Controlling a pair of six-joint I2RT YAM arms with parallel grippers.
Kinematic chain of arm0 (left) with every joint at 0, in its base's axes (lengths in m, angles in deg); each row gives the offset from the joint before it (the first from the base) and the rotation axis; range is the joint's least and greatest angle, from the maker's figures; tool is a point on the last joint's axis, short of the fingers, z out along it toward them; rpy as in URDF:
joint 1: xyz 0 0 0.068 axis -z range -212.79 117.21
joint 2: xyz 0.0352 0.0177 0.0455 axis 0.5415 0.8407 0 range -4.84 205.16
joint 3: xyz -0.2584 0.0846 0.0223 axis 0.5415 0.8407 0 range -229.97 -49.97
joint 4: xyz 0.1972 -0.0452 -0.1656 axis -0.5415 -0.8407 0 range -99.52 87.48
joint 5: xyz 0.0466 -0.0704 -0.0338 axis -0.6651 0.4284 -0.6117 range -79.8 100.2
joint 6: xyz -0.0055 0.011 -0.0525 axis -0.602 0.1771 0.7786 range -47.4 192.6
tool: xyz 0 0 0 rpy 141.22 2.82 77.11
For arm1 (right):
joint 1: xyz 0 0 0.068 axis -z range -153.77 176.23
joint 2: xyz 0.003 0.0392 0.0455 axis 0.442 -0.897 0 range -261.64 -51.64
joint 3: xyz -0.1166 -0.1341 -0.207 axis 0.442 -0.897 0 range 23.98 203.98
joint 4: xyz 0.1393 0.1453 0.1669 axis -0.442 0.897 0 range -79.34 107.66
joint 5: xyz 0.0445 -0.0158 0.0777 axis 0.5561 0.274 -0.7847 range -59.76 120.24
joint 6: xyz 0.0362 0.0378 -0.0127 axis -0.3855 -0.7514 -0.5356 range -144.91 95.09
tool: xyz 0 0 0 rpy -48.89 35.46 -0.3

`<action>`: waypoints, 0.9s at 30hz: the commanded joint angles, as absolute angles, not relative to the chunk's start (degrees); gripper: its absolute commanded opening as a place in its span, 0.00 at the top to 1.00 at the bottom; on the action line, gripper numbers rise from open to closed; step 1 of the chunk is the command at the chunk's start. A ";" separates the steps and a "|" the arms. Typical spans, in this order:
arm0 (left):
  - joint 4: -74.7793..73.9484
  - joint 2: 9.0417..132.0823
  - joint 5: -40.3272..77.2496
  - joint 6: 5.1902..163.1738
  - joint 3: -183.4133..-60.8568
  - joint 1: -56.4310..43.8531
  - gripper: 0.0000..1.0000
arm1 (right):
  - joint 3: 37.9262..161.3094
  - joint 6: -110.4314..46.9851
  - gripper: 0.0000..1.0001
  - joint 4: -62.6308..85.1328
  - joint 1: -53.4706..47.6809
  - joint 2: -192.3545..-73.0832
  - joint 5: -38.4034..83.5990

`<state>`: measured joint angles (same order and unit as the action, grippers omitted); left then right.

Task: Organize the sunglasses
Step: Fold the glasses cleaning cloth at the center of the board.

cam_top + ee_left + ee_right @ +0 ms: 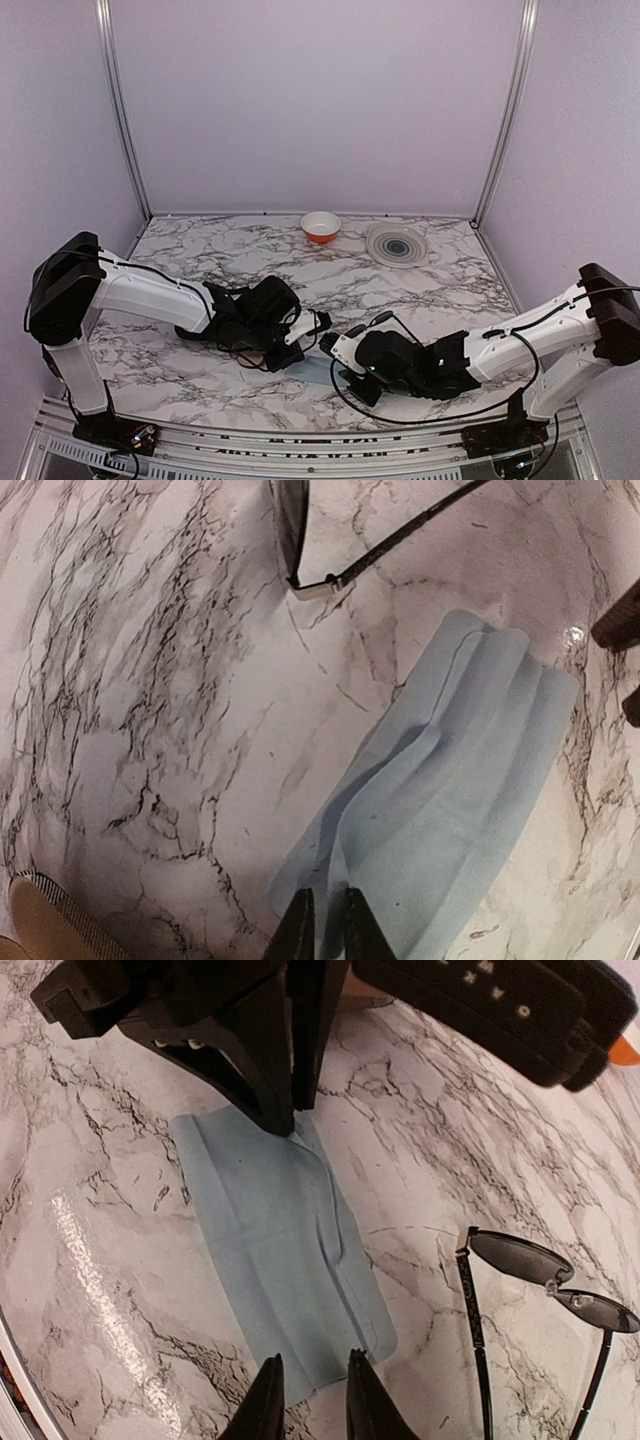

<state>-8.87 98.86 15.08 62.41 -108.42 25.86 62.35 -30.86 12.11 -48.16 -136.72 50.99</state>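
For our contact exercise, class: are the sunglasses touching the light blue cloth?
Apart. The right wrist view shows a strip of bare marble between the cloth and the nearest temple arm of the sunglasses.

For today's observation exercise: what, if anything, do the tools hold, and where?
Left tool straddles one end of the blue cloth; right tool straddles the opposite end, grip unclear.

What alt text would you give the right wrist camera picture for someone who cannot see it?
A light blue cloth lies flat on a white marble-patterned table, the right end effector slightly parted at its near edge and the left end effector at its far edge. Thin black wire-frame sunglasses lie unfolded beside it.
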 commanded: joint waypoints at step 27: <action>-10.42 83.59 16.55 57.25 -101.57 26.44 0.56 | 56.84 -27.13 0.70 6.71 -48.03 -129.85 41.37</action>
<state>-9.39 87.75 12.40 62.89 -106.28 25.47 57.61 -28.81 8.04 -48.11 -131.21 45.62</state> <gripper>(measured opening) 0.447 0.305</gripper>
